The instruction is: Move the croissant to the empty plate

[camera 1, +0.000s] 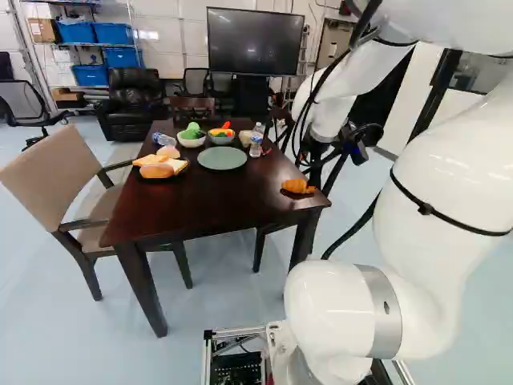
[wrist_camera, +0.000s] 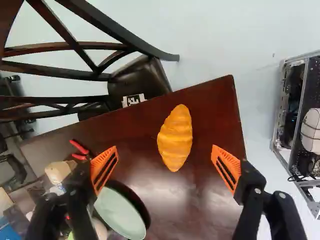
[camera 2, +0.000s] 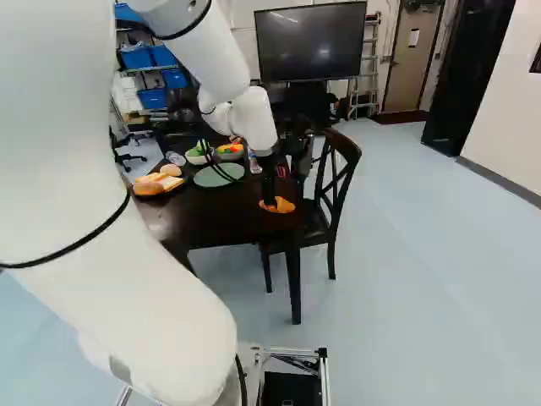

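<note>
- held the gripper (camera 2: 269, 199) released, fingers (wrist_camera: 101, 159) spread wide
- saw the croissant (wrist_camera: 175, 137) on the table (wrist_camera: 210, 107), ahead of and between the fingertips, apart from both
- saw the plate (wrist_camera: 120, 215) off beside one finger

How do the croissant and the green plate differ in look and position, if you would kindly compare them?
The croissant is golden orange, while the plate is pale green. The croissant is long, ridged and tapered at its ends; the plate is round and smooth. The croissant lies near a table corner, whereas the plate sits farther in, beside the bowls. Both are on the dark table.
</note>
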Tool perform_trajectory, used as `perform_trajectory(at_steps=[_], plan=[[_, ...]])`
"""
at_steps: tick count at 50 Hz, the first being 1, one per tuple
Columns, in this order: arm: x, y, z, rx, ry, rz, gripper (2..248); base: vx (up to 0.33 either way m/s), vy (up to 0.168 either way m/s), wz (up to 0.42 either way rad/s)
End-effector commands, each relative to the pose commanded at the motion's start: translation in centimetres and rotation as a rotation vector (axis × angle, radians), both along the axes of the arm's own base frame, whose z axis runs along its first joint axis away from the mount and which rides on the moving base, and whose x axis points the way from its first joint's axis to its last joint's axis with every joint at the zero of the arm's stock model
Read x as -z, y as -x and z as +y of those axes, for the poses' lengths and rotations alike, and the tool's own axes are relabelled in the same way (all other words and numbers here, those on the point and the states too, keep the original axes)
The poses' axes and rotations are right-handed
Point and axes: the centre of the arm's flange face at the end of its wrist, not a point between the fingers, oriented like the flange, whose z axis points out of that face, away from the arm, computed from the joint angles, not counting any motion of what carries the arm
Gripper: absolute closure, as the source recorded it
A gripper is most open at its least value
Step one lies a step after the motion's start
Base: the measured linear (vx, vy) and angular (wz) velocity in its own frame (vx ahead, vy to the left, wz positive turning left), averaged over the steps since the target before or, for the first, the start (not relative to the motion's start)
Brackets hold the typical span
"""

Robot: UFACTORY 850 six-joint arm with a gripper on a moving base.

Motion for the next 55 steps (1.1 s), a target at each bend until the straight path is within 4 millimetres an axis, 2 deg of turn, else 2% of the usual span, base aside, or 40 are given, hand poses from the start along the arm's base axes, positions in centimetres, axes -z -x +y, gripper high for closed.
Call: perform_trajectory(at_steps=[12, 25, 35, 55], plan=[[1.5, -0.7, -0.2, 0.000, -0.008, 0.033, 3, 0.000, 0.000, 0.000], [1.6, -0.7, -0.2, 0.000, -0.008, 0.034, 3, 0.000, 0.000, 0.000], [2.5, -1.2, -0.2, -0.001, -0.012, 0.053, 3, 0.000, 0.000, 0.000], [2.5, -1.3, -0.1, -0.003, -0.012, 0.053, 3, 0.000, 0.000, 0.000]])
